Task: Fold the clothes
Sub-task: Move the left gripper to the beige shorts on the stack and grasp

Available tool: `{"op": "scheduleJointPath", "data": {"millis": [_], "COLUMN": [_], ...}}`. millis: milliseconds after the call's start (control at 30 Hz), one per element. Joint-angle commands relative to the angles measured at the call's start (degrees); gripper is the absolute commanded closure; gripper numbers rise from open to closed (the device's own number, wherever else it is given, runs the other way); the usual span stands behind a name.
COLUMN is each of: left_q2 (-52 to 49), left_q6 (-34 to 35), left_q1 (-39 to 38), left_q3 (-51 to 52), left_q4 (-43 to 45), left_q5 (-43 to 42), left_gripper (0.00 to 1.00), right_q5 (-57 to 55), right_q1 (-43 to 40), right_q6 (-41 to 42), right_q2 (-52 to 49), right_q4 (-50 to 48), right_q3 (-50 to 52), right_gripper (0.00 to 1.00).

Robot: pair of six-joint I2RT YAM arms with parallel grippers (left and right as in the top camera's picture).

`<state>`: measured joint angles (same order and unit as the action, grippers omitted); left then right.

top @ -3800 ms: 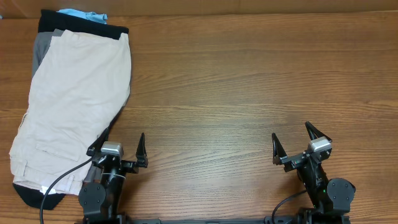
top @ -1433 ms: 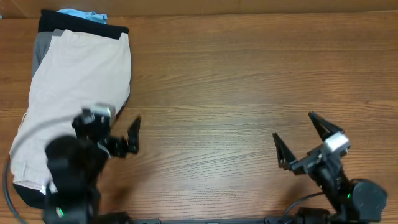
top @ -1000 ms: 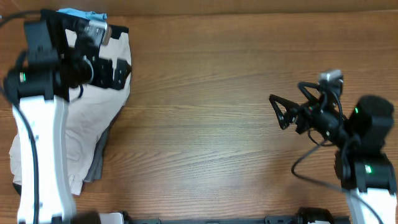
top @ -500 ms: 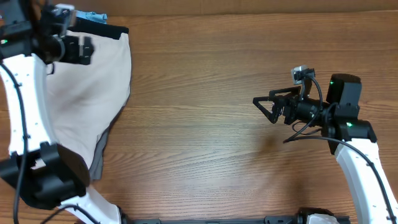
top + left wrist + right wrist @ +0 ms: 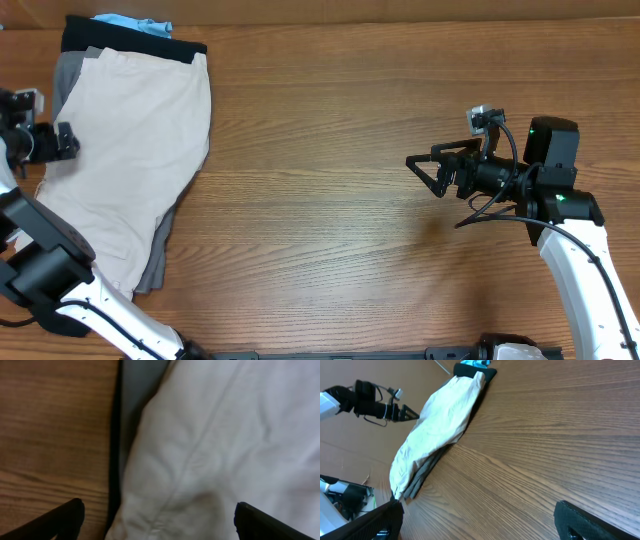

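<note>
The beige shorts (image 5: 125,160) lie on top of a pile at the table's left, over grey shorts (image 5: 68,72), a black garment (image 5: 130,42) and a light-blue garment (image 5: 130,22). My left gripper (image 5: 58,142) is open and empty, hovering at the pile's left edge. In the left wrist view the beige shorts (image 5: 225,435) fill the frame between the gripper's (image 5: 160,522) spread fingers, with the grey shorts (image 5: 140,385) beside them. My right gripper (image 5: 422,172) is open and empty above the table's right half, pointing left toward the pile (image 5: 440,425).
The bare wooden table (image 5: 340,120) stretches between the pile and the right arm. In the right wrist view the left arm (image 5: 370,405) shows beyond the pile, and the right gripper (image 5: 480,522) hangs over bare wood.
My left gripper has moved from the pile's top end down along its left edge. The right arm has stayed almost still. The pile has not moved.
</note>
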<state>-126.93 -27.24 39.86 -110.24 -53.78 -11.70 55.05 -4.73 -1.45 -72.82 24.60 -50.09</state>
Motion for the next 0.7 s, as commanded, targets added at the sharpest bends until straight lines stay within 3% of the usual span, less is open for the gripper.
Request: {"op": "scheduleJointPath", "data": {"millis": [0,333,500,667], "left_q2": [-1.99,-2.21,-2.82,-3.82], "left_q6": [-1.49,-1.49,-1.44,-0.83], "left_q1": [2.19,2.49,2.45,2.45], "left_q3": [-1.25,-1.14,-0.52,-0.39], "left_q4": [0.31,0.72,1.27,0.68], "left_q5": [0.04,-3.45,-7.23,-7.69], "left_gripper": [0.12,0.37,0.64,0.64], "right_q5": [-0.11,-0.11,-0.11,-0.11], "right_q1": [0.33,0.33,0.33,0.33], "right_q6": [0.15,0.15,0.15,0.17], "right_q2": [0.13,0.13,0.13,0.13], "right_q4": [-0.96,-1.36,-1.49,-2.05], "right_q3": [-1.36,-1.36,-1.36,-1.36], "right_gripper": [0.0,0.0,0.0,0.0]}}
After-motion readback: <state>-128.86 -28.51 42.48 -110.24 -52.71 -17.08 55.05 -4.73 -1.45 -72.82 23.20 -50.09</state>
